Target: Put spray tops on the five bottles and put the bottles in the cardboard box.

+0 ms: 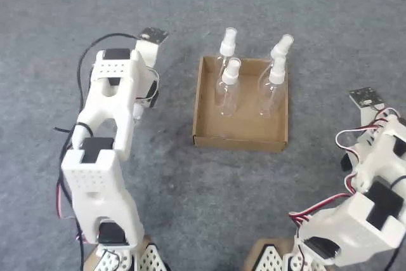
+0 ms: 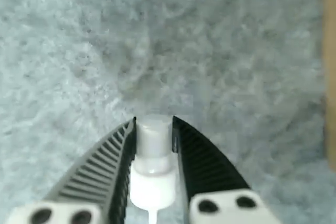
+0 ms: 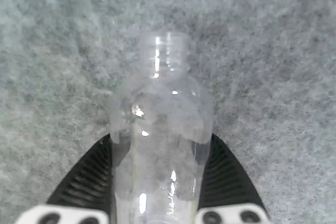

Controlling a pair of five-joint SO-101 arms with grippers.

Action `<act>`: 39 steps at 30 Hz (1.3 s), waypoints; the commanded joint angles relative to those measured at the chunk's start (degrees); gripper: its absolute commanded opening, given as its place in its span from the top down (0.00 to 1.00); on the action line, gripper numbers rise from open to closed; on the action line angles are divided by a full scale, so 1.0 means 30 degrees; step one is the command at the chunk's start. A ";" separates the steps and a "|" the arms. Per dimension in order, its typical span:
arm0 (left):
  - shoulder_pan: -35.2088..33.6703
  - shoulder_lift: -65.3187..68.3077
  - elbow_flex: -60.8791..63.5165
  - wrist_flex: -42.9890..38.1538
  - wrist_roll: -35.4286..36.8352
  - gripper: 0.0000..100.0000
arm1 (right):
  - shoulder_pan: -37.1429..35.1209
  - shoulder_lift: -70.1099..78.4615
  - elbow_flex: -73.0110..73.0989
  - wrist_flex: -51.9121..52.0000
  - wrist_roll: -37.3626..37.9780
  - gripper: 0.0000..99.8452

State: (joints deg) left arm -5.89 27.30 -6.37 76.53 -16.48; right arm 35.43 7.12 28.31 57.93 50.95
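Note:
My left gripper [image 2: 153, 121] is shut on a white spray top [image 2: 152, 156], holding it by its neck over the grey carpet. Between the black fingers [image 3: 84, 177] of my right gripper [image 3: 160, 140] sits a clear uncapped bottle [image 3: 160, 129], its open neck pointing away from the wrist. The cardboard box [image 1: 241, 141] lies in the middle of the carpet. Several clear bottles with white spray tops [image 1: 229, 84] stand inside it. The left arm [image 1: 114, 106] stands to the left of the box, the right arm [image 1: 380, 182] at the near right.
Grey carpet [image 1: 190, 207] covers the whole table. Open carpet lies in front of the box and between the two arms. Cables [image 1: 317, 211] hang along both arms.

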 commanded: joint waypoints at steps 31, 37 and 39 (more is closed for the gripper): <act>0.2755 -2.4469 2.0440 -0.7355 0.3985 0.99 | -0.0278 -0.0952 -0.0088 0.0015 -0.0850 0.84; 0.2725 -2.4469 2.1495 -0.8147 0.3985 0.99 | -0.1509 -0.3531 -0.0059 0.1802 -0.1114 0.75; 0.2872 -2.4469 2.1641 -0.8176 0.3985 0.99 | -0.2183 -0.4293 -0.0059 0.2388 -0.1143 0.75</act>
State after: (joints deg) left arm 2.64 -43.91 58.68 53.58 -5.41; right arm 31.74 0.70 28.40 62.33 48.40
